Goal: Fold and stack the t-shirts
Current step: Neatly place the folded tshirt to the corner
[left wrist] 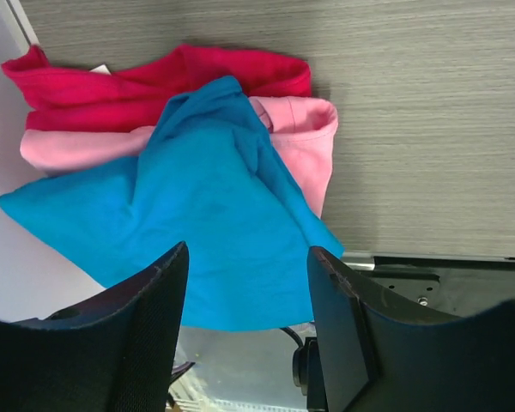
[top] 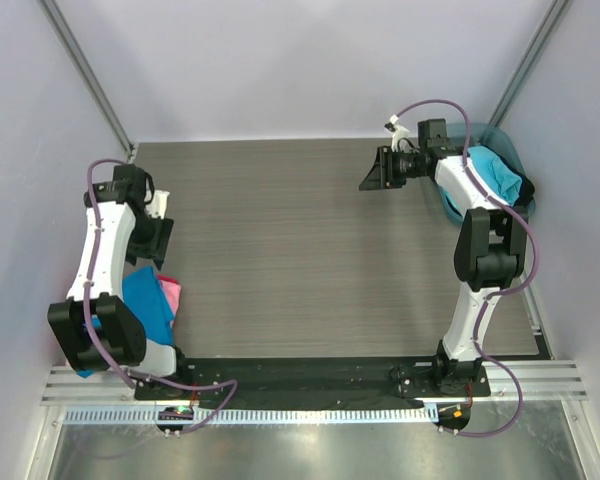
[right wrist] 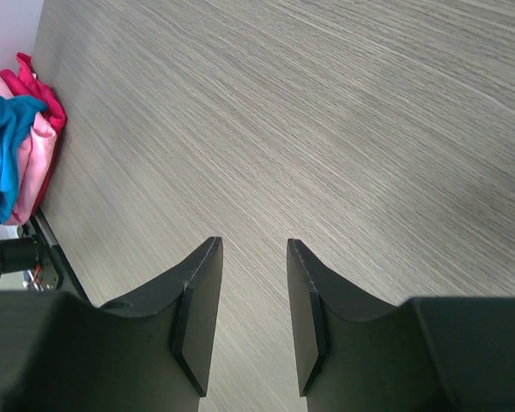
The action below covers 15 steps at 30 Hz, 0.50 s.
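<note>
A deep blue t-shirt (left wrist: 197, 215) lies crumpled on top of a folded pink t-shirt (left wrist: 300, 137) at the table's near left edge. A darker red-pink layer of cloth (left wrist: 154, 77) lies behind them. The pile also shows in the top view (top: 145, 300) and the right wrist view (right wrist: 17, 146). My left gripper (left wrist: 249, 257) is open and empty, hovering above the blue shirt, seen in the top view (top: 160, 243). A lighter cyan t-shirt (top: 495, 172) sits bunched in the teal tub (top: 515, 150) at the far right. My right gripper (top: 373, 172) is open and empty over bare table (right wrist: 253, 245).
The wood-grain table (top: 300, 250) lies between the arms. The black base plate (left wrist: 446, 275) and metal rail (top: 310, 385) run along the near edge. Grey walls close in both sides, the left one right beside the shirt pile.
</note>
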{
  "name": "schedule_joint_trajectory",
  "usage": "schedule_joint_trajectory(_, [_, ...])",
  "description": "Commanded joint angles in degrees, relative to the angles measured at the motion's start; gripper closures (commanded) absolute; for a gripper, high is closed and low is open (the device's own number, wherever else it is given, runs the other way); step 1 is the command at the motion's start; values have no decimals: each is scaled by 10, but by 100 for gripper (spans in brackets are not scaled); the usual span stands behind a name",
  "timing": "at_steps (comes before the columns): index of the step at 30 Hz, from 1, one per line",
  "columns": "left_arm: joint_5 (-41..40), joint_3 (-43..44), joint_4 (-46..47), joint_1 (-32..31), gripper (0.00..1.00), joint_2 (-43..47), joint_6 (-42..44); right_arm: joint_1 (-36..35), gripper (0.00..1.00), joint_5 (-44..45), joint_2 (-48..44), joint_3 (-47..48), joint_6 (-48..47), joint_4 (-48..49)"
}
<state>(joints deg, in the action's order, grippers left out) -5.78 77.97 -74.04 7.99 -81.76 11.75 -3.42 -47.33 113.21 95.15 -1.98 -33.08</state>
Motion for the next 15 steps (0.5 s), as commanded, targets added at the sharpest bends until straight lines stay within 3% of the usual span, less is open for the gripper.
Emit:
schedule_joint_trajectory(1, [-8, 6, 5, 1, 41, -14, -9, -1, 58, -18, -7, 2, -28, -1])
schedule_joint_trajectory(15, [-78, 53, 39, 1, 51, -141, 14, 0, 59, -41, 33, 8, -33, 1])
